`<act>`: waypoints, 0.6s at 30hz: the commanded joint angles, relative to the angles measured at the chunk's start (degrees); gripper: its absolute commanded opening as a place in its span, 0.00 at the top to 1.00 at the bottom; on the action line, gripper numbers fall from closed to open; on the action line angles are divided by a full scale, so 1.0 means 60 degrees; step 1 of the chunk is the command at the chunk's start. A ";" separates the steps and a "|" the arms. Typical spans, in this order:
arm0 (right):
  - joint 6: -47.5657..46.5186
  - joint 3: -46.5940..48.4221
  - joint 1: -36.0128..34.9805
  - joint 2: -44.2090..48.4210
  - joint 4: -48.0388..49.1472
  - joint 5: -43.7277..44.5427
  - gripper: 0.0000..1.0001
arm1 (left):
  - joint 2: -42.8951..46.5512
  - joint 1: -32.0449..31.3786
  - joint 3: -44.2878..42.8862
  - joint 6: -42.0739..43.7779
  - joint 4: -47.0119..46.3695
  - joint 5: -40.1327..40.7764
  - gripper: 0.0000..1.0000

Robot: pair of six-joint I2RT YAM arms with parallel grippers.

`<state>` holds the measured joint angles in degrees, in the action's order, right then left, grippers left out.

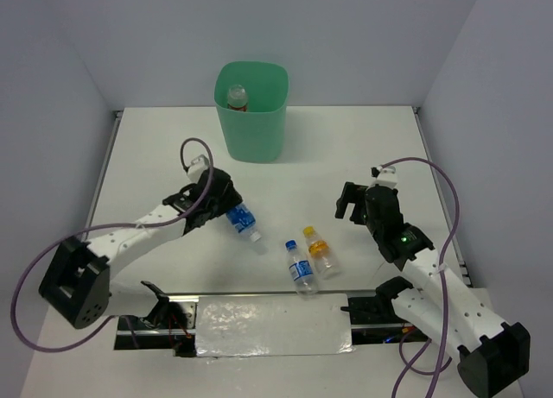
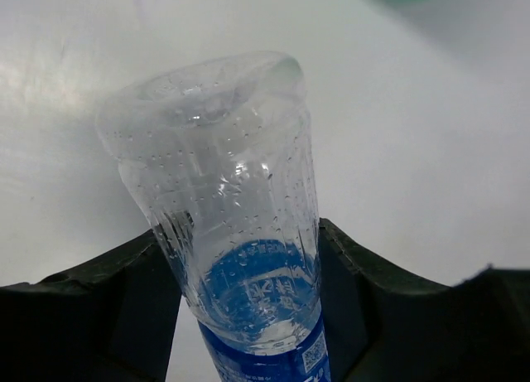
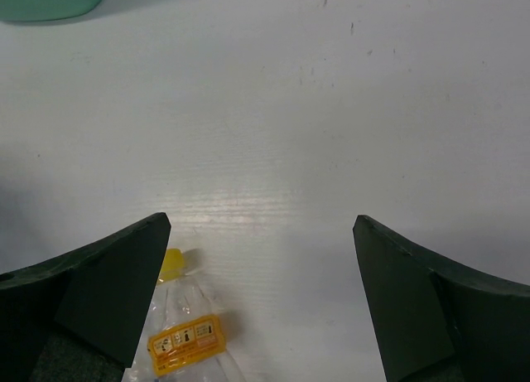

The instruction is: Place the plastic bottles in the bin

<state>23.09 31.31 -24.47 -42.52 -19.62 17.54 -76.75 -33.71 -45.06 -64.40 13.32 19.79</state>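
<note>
The left gripper pinches the blue-label bottle, its bottom poking out past the fingers and the bin far ahead, so the smooth bottle could slip and drop short, while the right gripper has its jaws spread wide, holding nothing.

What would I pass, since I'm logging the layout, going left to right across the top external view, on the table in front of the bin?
left gripper holding the blue-label bottle → blue-capped bottle → yellow-capped bottle → right gripper
</note>
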 commanded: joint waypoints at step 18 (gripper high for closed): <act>-0.0055 -0.0003 0.0064 -0.0076 0.0589 0.0049 0.00 | -0.4731 0.1179 -1.1005 0.5680 -0.5065 0.4129 0.48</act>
<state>23.05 31.31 -24.47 -42.83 -18.46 17.08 -95.53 -29.06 -97.84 -33.36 -17.19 41.36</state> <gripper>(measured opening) 0.997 0.687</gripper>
